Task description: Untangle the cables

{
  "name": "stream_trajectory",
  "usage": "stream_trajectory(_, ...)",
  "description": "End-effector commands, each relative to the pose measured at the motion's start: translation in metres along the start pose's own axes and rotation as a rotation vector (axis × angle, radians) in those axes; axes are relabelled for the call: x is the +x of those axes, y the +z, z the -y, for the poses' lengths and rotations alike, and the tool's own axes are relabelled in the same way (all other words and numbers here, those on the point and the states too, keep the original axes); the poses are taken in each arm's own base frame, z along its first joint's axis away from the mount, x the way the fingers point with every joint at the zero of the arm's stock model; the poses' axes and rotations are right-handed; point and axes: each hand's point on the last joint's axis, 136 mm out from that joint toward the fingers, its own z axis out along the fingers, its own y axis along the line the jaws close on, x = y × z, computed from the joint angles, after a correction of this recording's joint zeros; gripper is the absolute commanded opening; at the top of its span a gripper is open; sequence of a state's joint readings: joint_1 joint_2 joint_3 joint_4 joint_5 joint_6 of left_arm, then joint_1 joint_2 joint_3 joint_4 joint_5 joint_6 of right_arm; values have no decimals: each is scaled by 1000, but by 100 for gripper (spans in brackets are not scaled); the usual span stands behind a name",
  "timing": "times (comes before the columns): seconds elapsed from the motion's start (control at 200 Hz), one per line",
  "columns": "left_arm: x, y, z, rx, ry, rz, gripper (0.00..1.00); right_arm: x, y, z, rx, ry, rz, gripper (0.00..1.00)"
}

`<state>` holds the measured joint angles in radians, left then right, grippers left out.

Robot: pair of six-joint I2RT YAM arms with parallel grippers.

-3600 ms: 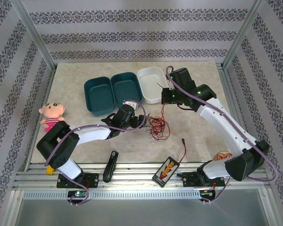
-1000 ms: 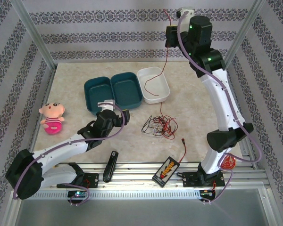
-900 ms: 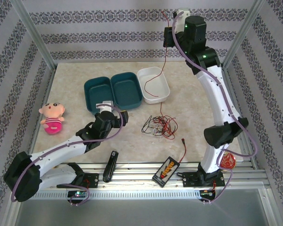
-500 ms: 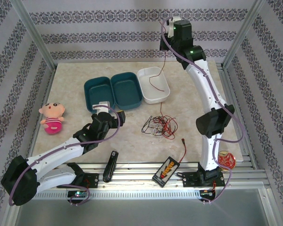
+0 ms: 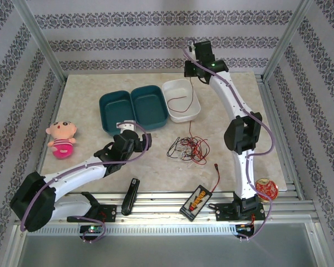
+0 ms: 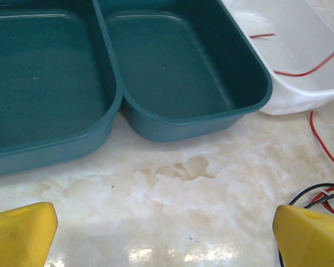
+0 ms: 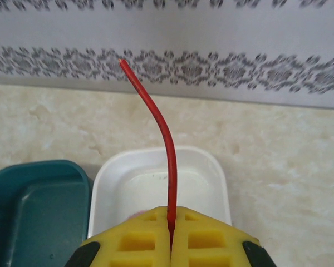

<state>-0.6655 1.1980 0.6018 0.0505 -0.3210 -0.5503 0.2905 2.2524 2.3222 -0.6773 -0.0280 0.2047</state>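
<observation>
1. Patterned wallpaper rings a pale marble table (image 5: 239,111). From above, two teal trays (image 5: 116,111) and a white tray (image 5: 195,113) sit in the upper middle of the frame.
2. My right gripper (image 5: 190,71) is at upper centre, over the table's back edge just beyond the white tray. In my wrist view its yellow fingers (image 7: 206,239) are pressed together on the red cable (image 7: 162,136), whose free end stands up out of them.
3. From my grip the red cable drops into the white tray, curls across its floor and ends inside it, apart from the tangle (image 5: 187,150) at frame centre. Red and black strands are knotted there, with something paler among them.
4. My left gripper (image 5: 126,129) is left of centre, facing the teal trays. Its yellow fingertips (image 6: 22,233) sit far apart in the bottom corners of my wrist view and hold nothing. The tangle's edge shows at lower right.
5. A second ago my right arm reached high up the back wall with the red cable hanging long. Now it has come lower but is still high, and the slack has settled in the tray. My left gripper, at the tangle a few seconds ago, has backed off.
6. I judge the red cable fully drawn out, since its far end is loose in the white tray.
</observation>
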Motion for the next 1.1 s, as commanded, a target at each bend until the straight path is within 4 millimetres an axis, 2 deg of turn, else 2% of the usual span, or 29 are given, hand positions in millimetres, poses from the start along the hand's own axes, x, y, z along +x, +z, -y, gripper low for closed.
stream_trajectory(0.0,-5,2,3,6,11,-7,99,34,32,-2,-28,11,-100,0)
stream_trajectory(0.155,-4,3,3,10,1,-9,99,58,58,0,-15,-3,-167,0)
stream_trajectory(0.425,-4,7,7,17,20,-22,99,102,87,8,59,-76,-274,0)
stream_trajectory(0.555,-4,10,9,18,21,-29,99,115,94,7,65,-97,-302,14)
stream_trajectory(0.6,-3,10,10,21,22,-33,99,114,95,7,68,-101,-302,21)
stream_trajectory(0.695,-3,12,10,21,21,-36,99,111,93,7,67,-103,-298,29)
stream_trajectory(0.869,-2,12,11,21,18,-42,99,92,78,4,69,-110,-257,46)
stream_trajectory(1.019,-3,12,12,26,17,-38,99,74,55,0,68,-97,-224,47)
stream_trajectory(1.094,-3,13,13,31,19,-38,99,65,36,-1,74,-74,-203,46)
